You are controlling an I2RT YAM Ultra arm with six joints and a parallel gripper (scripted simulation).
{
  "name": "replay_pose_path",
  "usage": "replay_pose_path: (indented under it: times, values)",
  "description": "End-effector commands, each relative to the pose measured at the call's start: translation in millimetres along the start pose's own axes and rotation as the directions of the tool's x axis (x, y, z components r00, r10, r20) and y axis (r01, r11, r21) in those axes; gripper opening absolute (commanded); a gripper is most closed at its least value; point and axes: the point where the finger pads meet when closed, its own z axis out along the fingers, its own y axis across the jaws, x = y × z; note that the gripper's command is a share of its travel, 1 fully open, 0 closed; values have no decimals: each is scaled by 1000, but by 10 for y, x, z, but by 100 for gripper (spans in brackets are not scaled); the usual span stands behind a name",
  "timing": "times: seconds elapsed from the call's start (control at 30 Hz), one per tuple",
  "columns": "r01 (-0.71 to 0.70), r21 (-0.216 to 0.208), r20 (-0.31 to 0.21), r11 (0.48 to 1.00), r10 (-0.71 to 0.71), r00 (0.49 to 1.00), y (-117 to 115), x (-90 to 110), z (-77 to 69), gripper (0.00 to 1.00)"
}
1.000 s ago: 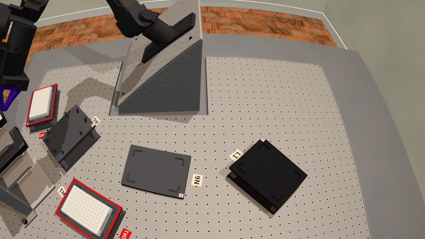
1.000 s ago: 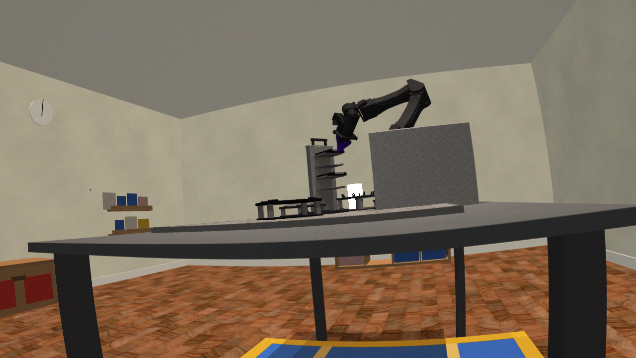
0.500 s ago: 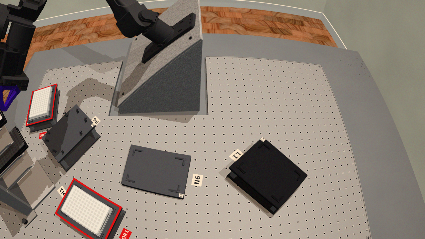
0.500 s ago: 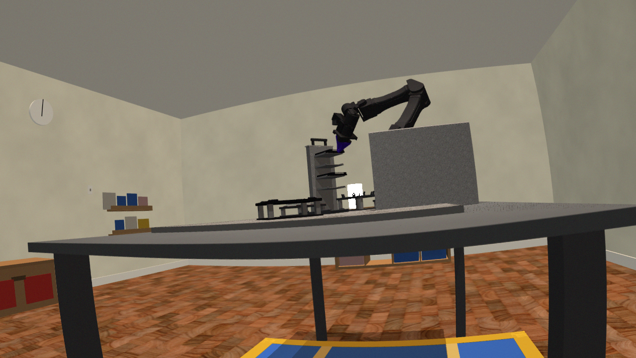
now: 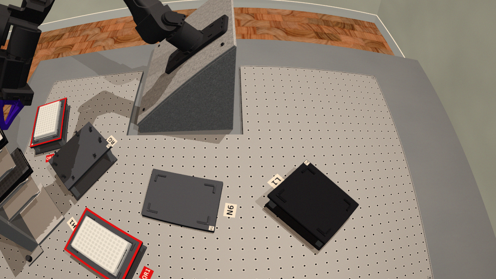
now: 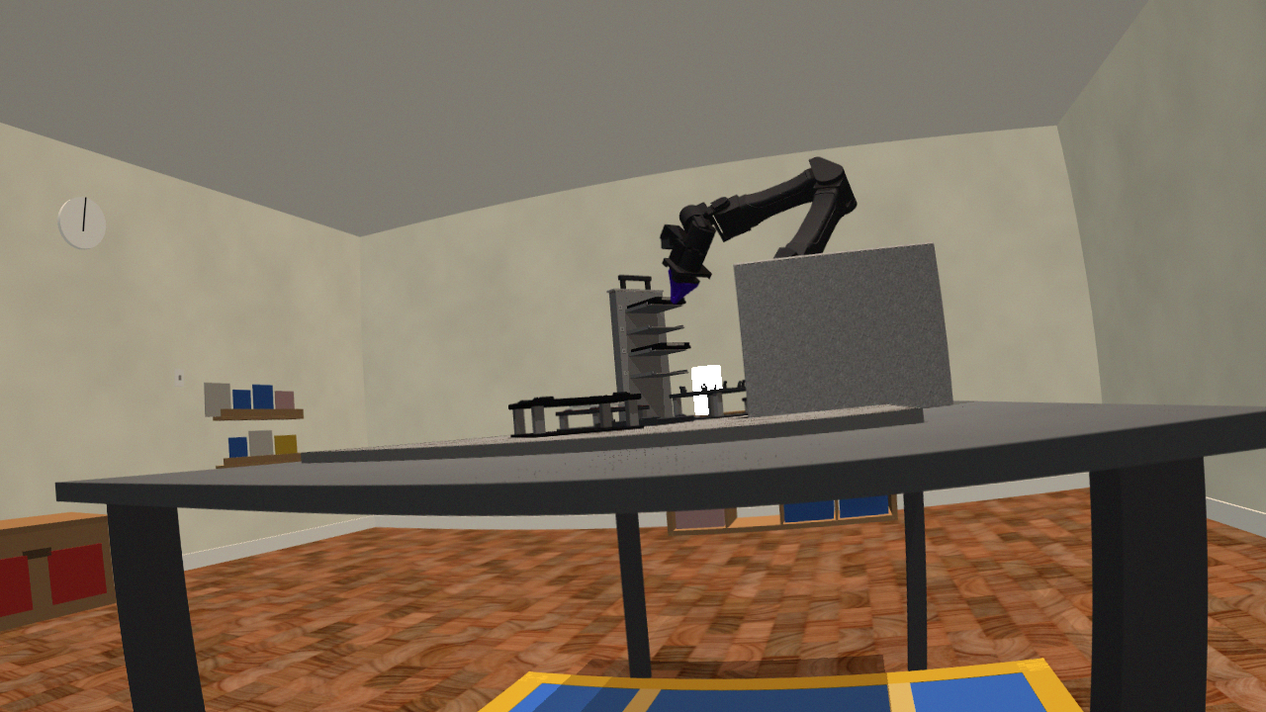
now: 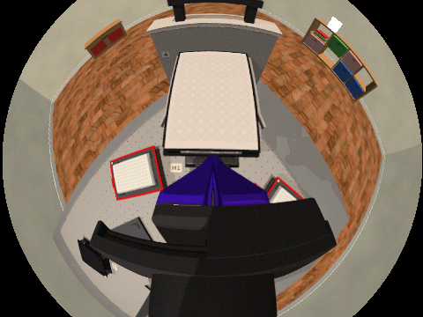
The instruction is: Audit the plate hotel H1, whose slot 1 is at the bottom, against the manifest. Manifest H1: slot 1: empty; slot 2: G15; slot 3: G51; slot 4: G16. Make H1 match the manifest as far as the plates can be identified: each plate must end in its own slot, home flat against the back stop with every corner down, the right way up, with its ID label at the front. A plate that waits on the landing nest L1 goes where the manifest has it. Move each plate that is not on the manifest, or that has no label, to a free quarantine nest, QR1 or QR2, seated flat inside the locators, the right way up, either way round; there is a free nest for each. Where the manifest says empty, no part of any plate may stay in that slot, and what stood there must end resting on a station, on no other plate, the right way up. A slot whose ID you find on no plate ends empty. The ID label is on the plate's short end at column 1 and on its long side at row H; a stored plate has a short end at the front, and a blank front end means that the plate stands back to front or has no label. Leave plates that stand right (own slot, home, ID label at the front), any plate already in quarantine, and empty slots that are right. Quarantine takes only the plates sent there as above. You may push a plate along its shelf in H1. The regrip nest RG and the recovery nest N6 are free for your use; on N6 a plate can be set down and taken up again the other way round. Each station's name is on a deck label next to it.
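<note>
— Pushing, it seems: the gripper [image 7: 213,182] sits low centre of the wrist view, its purple fingers pressed fully together with nothing between them, tips at the near end of the white plate [image 7: 211,101] on the top shelf of the hotel H1 [image 6: 624,340].

— How much is finished?

— Both red-framed quarantine nests at the left of the top view, QR1 [image 5: 103,245] and QR2 [image 5: 48,121], carry pale plates. L1 [image 5: 312,201], N6 [image 5: 181,199] and RG [image 5: 81,155] carry none.

— What remains?

— Probably seating that top plate home; the lower slots are too small to check on the bench [image 5: 312,114].
</note>
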Motion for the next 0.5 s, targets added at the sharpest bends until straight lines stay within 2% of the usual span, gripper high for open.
replay_pose_path:
  times: [0.0, 0.47]
  values:
    - [-30, 0, 36, 1000, 30, 999, -7, -105, 23, 0]
    - [-30, 0, 35, 1000, 30, 999, -6, -81, 0, 0]
